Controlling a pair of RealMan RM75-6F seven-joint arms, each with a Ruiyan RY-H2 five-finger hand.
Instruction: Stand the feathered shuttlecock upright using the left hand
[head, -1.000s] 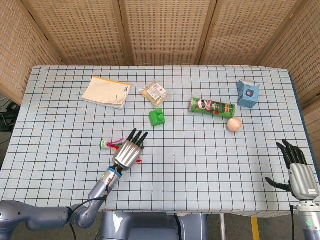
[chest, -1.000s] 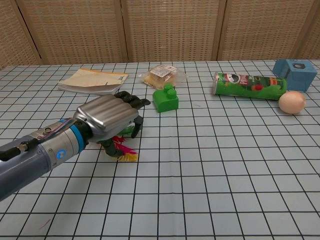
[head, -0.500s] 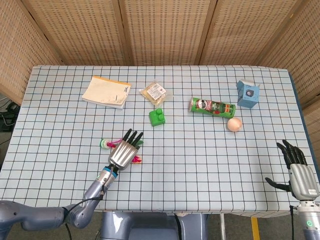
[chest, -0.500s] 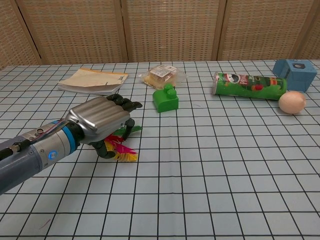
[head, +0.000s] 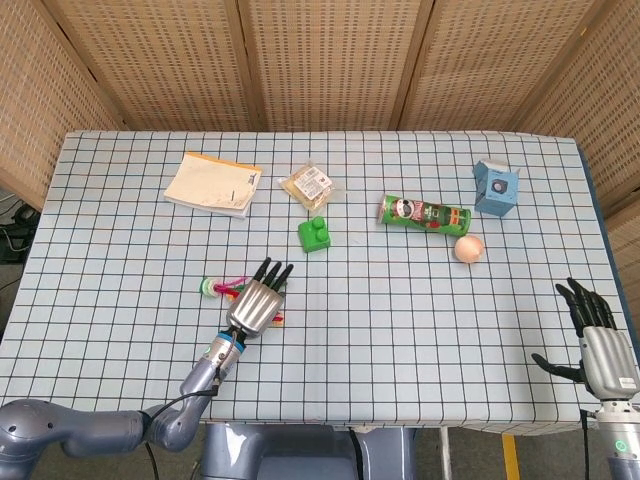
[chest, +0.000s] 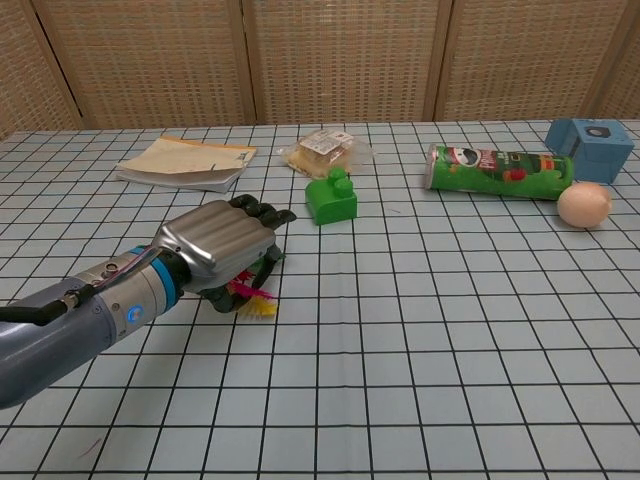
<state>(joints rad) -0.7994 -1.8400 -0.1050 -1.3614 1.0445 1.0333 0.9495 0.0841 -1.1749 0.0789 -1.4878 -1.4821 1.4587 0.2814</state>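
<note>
Your left hand (chest: 222, 243) lies over the shuttlecock (head: 222, 289), which lies flat near the table's (head: 400, 330) front-left; can't tell if it grips. Your right hand (head: 598, 340) rests spread at the front-right corner.

checked table (head: 400, 330), shuttlecock (head: 222, 289), can (head: 424, 213), egg (head: 468, 248)

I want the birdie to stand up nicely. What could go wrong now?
The left robot hand covers the feathered shuttlecock, which lies on its side on the table. Its fingers sit over the feathers, so it might squash or bend them. It could also just push the shuttlecock along the cloth. If gripped by the feathers, it may tip over again once released.
</note>
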